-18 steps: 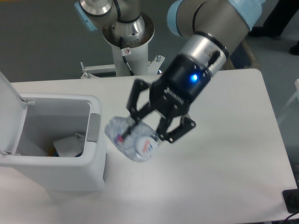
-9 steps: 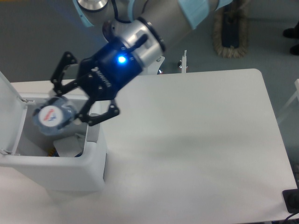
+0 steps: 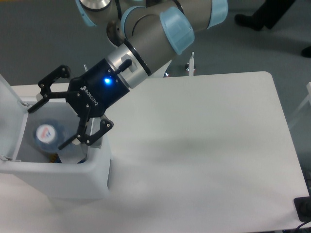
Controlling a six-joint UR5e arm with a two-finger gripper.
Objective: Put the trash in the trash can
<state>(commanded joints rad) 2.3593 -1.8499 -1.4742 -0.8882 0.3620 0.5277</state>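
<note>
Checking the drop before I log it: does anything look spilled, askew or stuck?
Nothing stands out. The bottle lies inside the trash can, below the open gripper; nothing has spilled onto the table.

White trash can (image 3: 92, 177), bluish bottle (image 3: 48, 133) with red-and-white label, black hand (image 3: 46, 126) glowing blue, white table (image 3: 204, 160)

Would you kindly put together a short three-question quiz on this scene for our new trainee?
1. True or false: the gripper is clamped on the bottle.
2. Where is the bottle? A) on the table beside the bin B) inside the trash can C) on the floor
3. Fill in: the trash can's lid is ____.

Key:
1. False; the fingers are spread wide apart, and the bottle lies below them in the trash can.
2. B
3. open, standing up at the bin's left side
</note>
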